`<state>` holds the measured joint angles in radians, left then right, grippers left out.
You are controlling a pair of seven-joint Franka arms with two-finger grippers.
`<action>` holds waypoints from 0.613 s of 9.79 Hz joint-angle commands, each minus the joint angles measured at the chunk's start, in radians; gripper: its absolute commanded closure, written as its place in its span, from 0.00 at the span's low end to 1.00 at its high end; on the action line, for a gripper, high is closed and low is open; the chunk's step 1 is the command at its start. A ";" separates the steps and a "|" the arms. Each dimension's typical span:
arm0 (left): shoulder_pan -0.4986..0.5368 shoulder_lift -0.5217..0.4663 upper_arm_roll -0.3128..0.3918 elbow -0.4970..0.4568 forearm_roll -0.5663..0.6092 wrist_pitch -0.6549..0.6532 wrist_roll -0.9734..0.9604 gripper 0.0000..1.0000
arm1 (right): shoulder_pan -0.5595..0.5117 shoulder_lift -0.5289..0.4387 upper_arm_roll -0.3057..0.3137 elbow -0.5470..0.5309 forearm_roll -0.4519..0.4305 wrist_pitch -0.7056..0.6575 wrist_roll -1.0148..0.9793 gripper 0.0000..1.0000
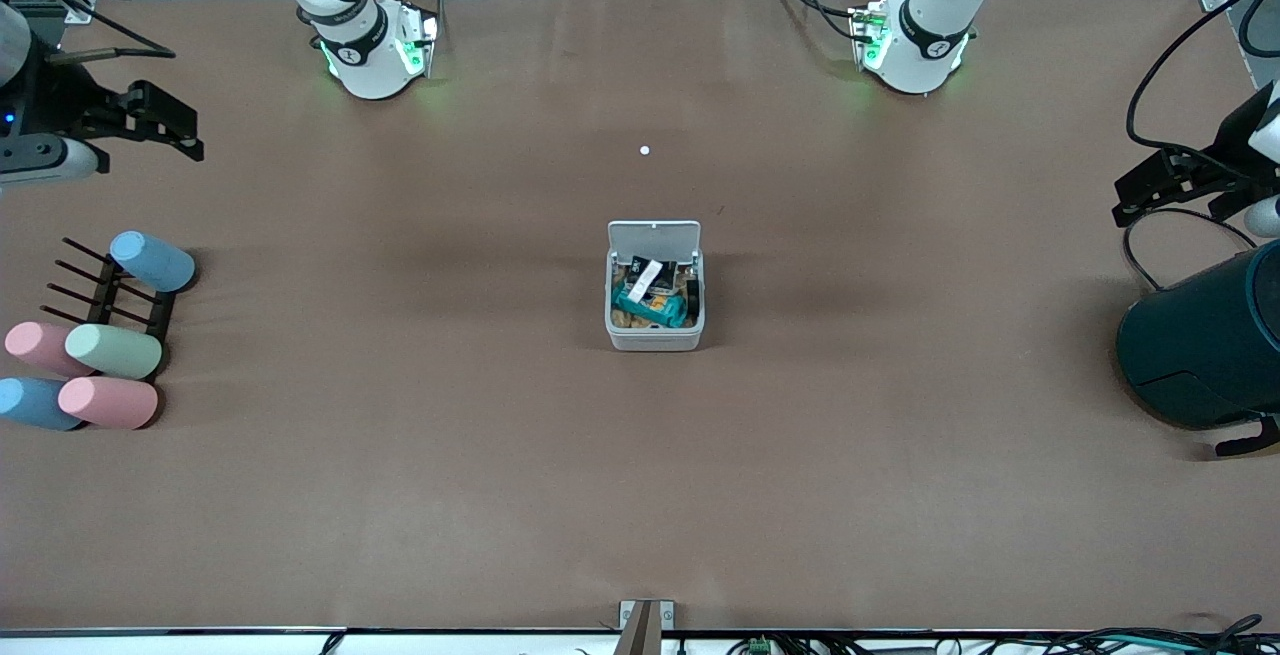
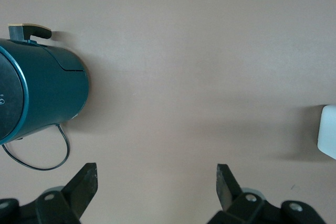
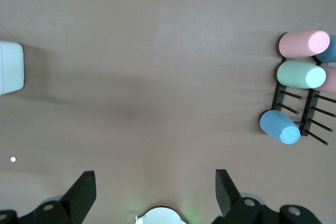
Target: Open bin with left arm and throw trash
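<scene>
The small white-grey bin [image 1: 654, 337] stands in the middle of the table with its hinged lid [image 1: 654, 235] raised. Inside lie a black snack packet [image 1: 640, 268], a white wrapper piece [image 1: 647, 278] across it, a black tape ring [image 1: 692, 295] at the wall, and a teal packet. My left gripper [image 1: 1150, 190] is open and empty, over the table at the left arm's end. My right gripper [image 1: 165, 120] is open and empty at the right arm's end. An edge of the bin shows in the left wrist view [image 2: 328, 137] and in the right wrist view [image 3: 10, 67].
A large dark teal round container [image 1: 1205, 350] with a cable lies near the left gripper, and also shows in the left wrist view [image 2: 37, 95]. Pastel cylinders [image 1: 112, 350] lie on a black rack at the right arm's end. A small white dot [image 1: 644, 150] lies farther from the front camera than the bin.
</scene>
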<state>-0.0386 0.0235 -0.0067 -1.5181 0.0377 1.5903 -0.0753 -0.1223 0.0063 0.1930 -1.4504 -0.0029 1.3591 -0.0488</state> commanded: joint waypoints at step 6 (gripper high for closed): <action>0.006 0.009 0.001 0.026 -0.015 -0.018 0.019 0.00 | 0.208 0.008 -0.233 0.011 0.001 -0.005 -0.013 0.00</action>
<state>-0.0382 0.0236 -0.0066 -1.5181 0.0377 1.5903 -0.0753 0.0641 0.0096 -0.0111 -1.4499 -0.0024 1.3604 -0.0557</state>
